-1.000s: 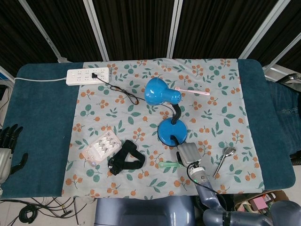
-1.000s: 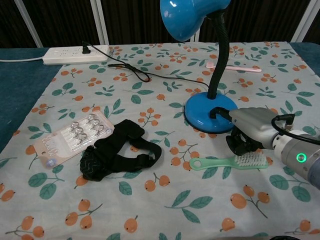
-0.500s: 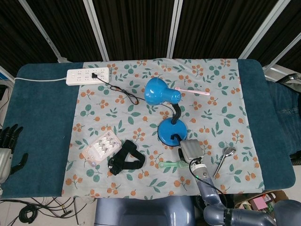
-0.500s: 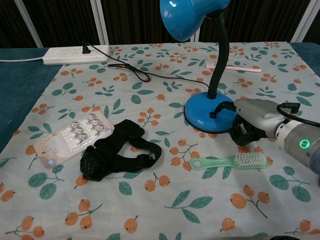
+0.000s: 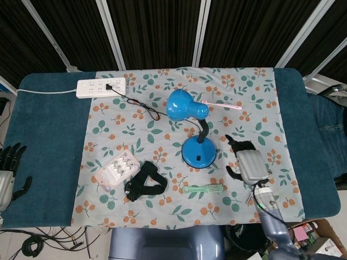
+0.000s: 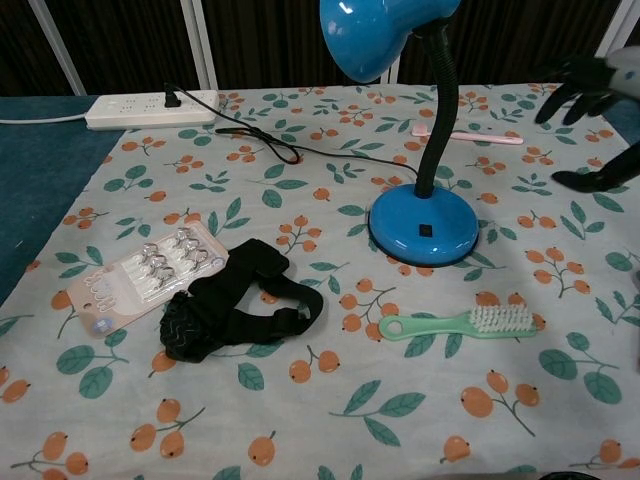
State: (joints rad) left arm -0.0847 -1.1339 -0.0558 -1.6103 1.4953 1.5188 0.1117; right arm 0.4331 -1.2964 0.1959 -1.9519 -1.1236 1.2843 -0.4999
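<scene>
Dark curtain panels with pale metal struts behind; teal desk (image 5: 49, 130) covered mid-span by a floral cloth (image 5: 255, 103) printed with oranges and leaves.

Far left, over the desk's left end: left hand (image 5: 10, 170), dark fingers spread, holding nothing, well apart from everything on the cloth.

Back left: white power strip (image 5: 101, 87) straddling the cloth edge, black cord (image 5: 138, 108) plugged in and running toward the lamp.

Front left of cloth: clear blister pack (image 5: 115, 169) of small metal pieces. Just beside it, a black strap (image 5: 144, 183) lying crumpled in a loop.

Centre: blue desk lamp (image 5: 187, 106), round base flat on the cloth, black gooseneck, shade tipped toward the left. Right of the shade, a pink toothbrush (image 5: 224, 104) lying flat.

Front of the lamp base: green brush (image 5: 204, 188), flat on the cloth, bristles at its right end, hang-hole at the left. Nothing touches it.

Right of the base: right hand (image 5: 246, 160), raised above the cloth, fingers spread apart, empty. Nearest thing is the metal spoon, mostly hidden beneath it. Chest view catches only its dark fingers (image 6: 580, 85) at the upper right edge.
</scene>
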